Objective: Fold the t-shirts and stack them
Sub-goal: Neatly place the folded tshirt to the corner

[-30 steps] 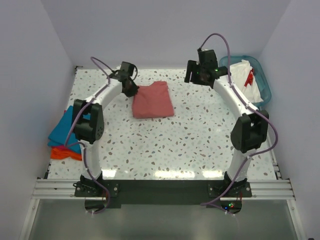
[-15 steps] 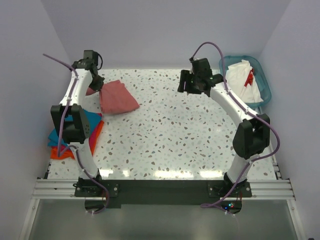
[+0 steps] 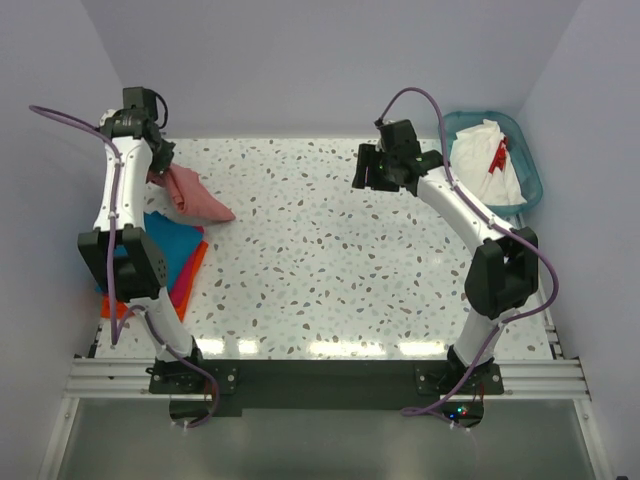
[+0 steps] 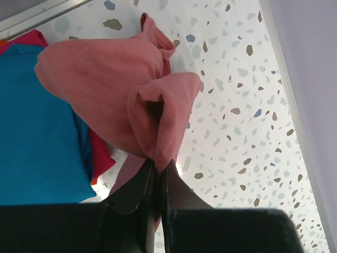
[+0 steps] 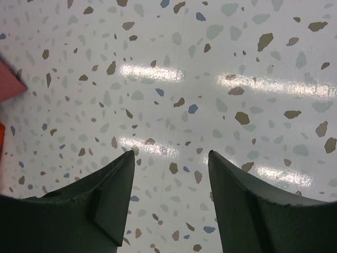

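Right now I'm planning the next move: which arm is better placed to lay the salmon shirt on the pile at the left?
Left: the left hand is shut on the salmon shirt, beside the stacked teal shirt. The right hand is open and empty, far across the table.

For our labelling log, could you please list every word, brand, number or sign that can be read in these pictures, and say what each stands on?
No text can be read in any view.
The red mark on the white t-shirt in the teal basket: too small to tell whether it is lettering.
The salmon t-shirt and the blue t-shirt: plain, no print showing.
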`<action>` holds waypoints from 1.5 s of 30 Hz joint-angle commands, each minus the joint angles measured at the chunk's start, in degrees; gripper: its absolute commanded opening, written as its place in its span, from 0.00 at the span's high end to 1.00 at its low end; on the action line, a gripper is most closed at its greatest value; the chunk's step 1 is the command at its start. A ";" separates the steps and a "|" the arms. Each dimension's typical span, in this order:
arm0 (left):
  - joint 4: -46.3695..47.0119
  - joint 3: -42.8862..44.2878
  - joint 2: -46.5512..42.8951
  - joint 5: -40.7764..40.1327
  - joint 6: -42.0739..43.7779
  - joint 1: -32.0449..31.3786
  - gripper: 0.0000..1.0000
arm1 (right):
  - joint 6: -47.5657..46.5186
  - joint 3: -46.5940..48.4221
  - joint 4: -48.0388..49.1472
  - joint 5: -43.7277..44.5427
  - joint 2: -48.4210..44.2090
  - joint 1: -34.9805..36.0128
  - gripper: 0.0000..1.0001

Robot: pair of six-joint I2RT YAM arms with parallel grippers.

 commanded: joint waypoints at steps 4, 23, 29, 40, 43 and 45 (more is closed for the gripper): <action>1.20 5.32 -4.60 0.17 3.76 1.48 1.00 | 0.49 0.08 1.46 -1.40 -3.62 0.46 0.39; 1.47 9.81 -7.94 2.99 7.28 4.90 1.00 | 0.22 1.58 0.50 -0.96 -3.79 0.64 0.41; 0.68 9.64 -10.22 4.31 8.16 6.92 1.00 | 0.40 1.58 0.14 -0.79 -4.59 0.81 0.41; 1.65 -9.41 -24.09 7.38 9.74 12.63 1.00 | 0.66 -0.44 -0.74 0.09 -8.80 2.57 0.42; 1.38 -19.87 -28.76 6.86 10.45 15.18 0.86 | 0.66 -2.28 -0.65 0.35 -10.29 3.89 0.42; -0.02 -28.10 -34.46 4.85 10.27 17.12 0.54 | 0.57 -3.87 -0.56 0.44 -11.18 4.68 0.42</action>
